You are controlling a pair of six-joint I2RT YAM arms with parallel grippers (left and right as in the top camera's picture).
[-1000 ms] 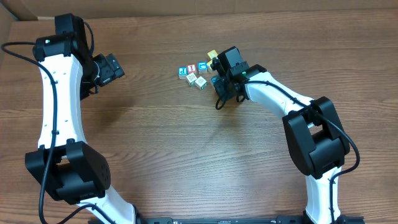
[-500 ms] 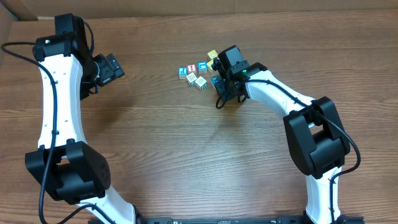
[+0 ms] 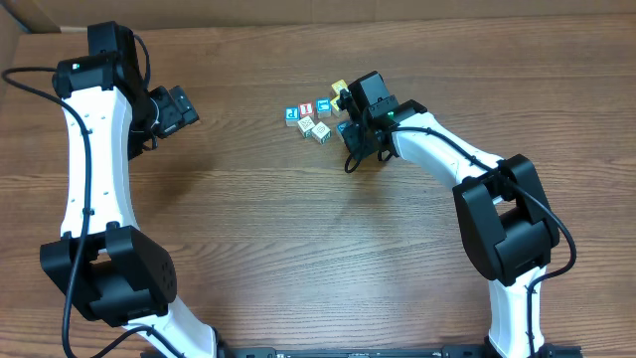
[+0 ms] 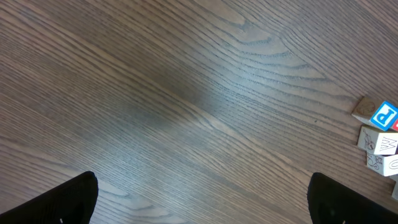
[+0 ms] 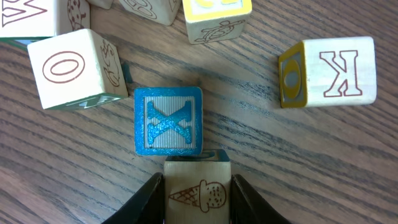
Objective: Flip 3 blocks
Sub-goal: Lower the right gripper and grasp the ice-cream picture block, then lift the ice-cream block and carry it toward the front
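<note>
Where your right gripper (image 5: 198, 182) sits at the cluster, its fingers (image 5: 151, 198) press both sides of the cone block (image 5: 197, 194). You have it gripped, low on the table (image 5: 292, 155). The X block (image 5: 168, 120) lies blue face up, touching the cone block's far edge. In the wrist view the O block (image 5: 70, 67) is just left of the X, turned askew, and the K block (image 5: 328, 70) lies apart to the right. Your left gripper (image 4: 204, 200) hangs wide open over wood, holding nothing, well away from the blocks.
</note>
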